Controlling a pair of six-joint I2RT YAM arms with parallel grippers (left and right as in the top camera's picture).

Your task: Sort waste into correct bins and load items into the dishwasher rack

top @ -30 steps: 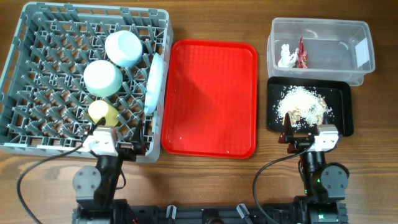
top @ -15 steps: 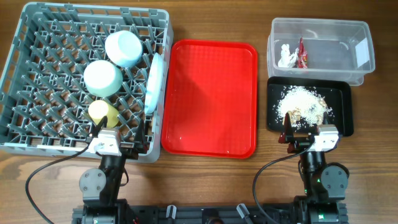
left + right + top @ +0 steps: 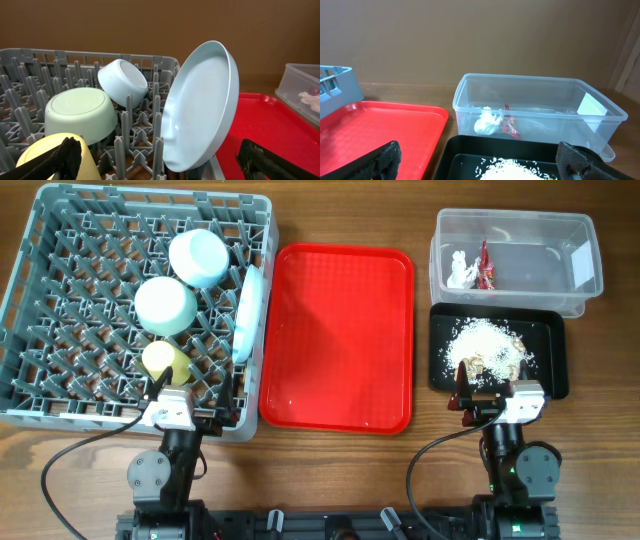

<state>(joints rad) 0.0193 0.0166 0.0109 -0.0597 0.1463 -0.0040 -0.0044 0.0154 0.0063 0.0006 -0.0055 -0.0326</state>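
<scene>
The grey dishwasher rack (image 3: 60,300) holds an upturned pale-blue bowl (image 3: 198,258), an upturned light-green bowl (image 3: 165,305), a yellow cup (image 3: 165,360) and a pale-blue plate (image 3: 248,312) standing on edge at its right side. The plate (image 3: 200,105) and both bowls also show in the left wrist view. My left gripper (image 3: 195,395) is open and empty at the rack's front edge. The clear tub (image 3: 520,260) holds the tissue (image 3: 462,270) and wrapper (image 3: 486,268). The black tray (image 3: 550,340) holds rice crumbs (image 3: 485,345). My right gripper (image 3: 490,388) is open and empty at its front edge. Fork and chopsticks are out of view.
A flat red serving tray (image 3: 338,338) lies between the rack and the bins; it also shows in the right wrist view (image 3: 375,130). Cables run from both arm bases along the table's front edge.
The left wrist has shifted slightly right and back toward the front edge, then stayed still. The right arm has not moved.
</scene>
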